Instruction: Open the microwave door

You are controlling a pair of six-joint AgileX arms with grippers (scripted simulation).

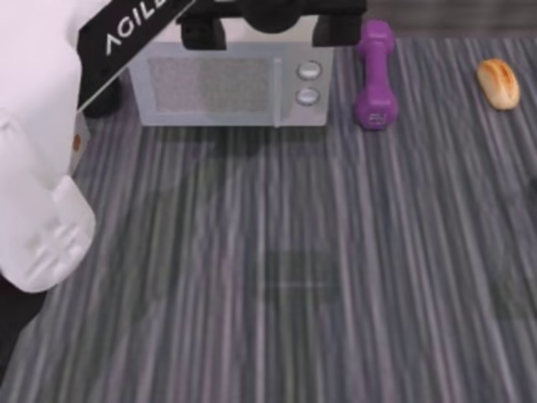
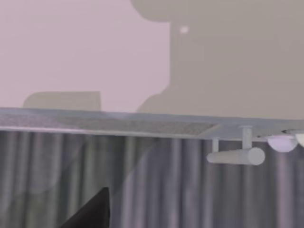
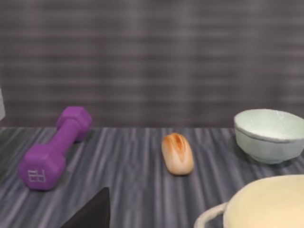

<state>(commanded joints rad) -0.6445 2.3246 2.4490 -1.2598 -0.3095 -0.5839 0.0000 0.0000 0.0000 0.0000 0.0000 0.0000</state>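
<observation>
The white microwave [image 1: 231, 84] stands at the table's far edge, left of centre. Its door [image 1: 201, 86], with a grey mesh window, lies flush and closed; a slim handle [image 1: 277, 84] runs beside the two silver knobs [image 1: 309, 82]. My left gripper [image 1: 268, 34] hovers over the microwave's top, open, its fingers spread wide and holding nothing. The left wrist view looks down over the microwave's top at the handle [image 2: 235, 156], with one dark fingertip [image 2: 92, 213] showing. My right gripper [image 3: 135, 218] is parked off to the right, open and empty, with one fingertip [image 3: 92, 213] showing.
A purple dumbbell [image 1: 375, 75] lies just right of the microwave, and a bread roll [image 1: 498, 82] farther right. A small white-and-orange cube [image 1: 77, 141] sits by the microwave's left side. The right wrist view adds a pale green bowl [image 3: 268, 135] and a cream handled vessel [image 3: 266, 204].
</observation>
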